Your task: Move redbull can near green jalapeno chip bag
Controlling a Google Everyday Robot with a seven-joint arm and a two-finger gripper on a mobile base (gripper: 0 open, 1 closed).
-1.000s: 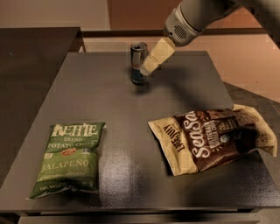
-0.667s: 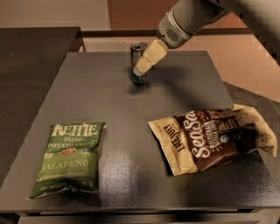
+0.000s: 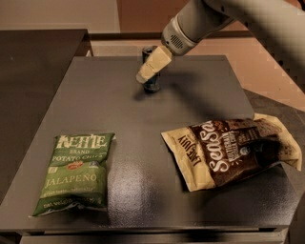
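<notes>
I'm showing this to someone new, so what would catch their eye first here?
Probably the arm reaching in from the upper right, its gripper at the redbull can standing near the table's far edge. Then the two bags nearer the camera: the green jalapeno chip bag lying flat on the left, and the bigger brown-and-cream Sea Salt bag on the right, poking past the table's edge.

The can [image 3: 153, 86], half hidden
We see the gripper [image 3: 146, 75] covering its middle; the arm [image 3: 224, 14] runs past the top edge.

Tool [image 3: 145, 76] at redbull can [image 3: 152, 85], well behind jalapeno chip bag [image 3: 76, 172].
</notes>
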